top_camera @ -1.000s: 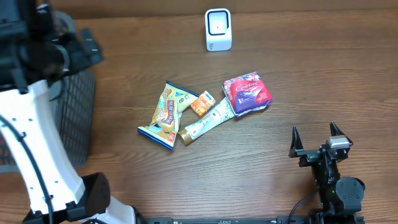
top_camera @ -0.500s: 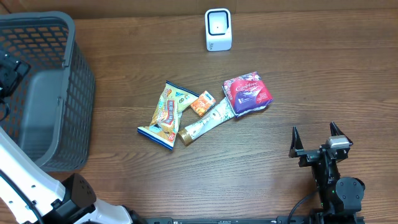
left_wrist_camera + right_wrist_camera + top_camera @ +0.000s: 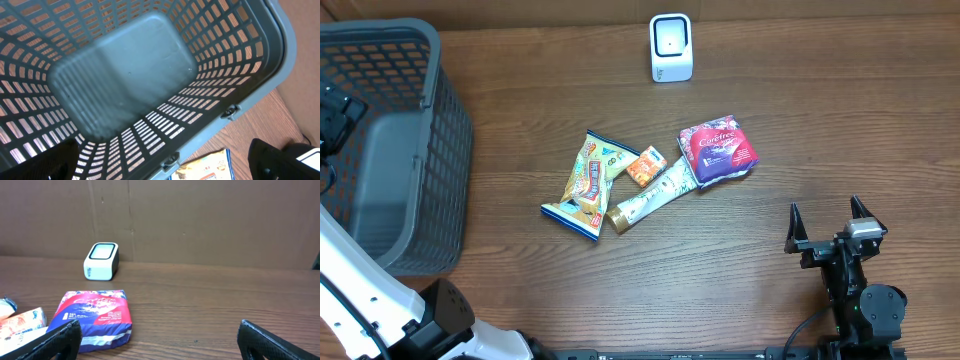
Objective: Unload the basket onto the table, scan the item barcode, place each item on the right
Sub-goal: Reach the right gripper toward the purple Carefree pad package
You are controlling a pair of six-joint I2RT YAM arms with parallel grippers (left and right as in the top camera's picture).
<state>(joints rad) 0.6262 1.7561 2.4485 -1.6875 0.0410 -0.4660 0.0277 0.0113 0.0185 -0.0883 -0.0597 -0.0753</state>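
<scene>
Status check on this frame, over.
Left hand open, empty, above basket. Right hand open, empty, short of purple pack. Item pile mid-table, none picked. Scanner path unobstructed.

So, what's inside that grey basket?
Nothing that I can see: the grey basket shows a bare floor and bare mesh walls from the left wrist camera. One low corner is hidden behind a dark gripper finger, so that bit cannot be checked.

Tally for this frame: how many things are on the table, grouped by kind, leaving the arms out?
Packaged items: 4 (yellow snack bag, small orange box, white tube, purple pack)
Barcode scanner: 1
Grey basket: 1
Total: 6
</scene>
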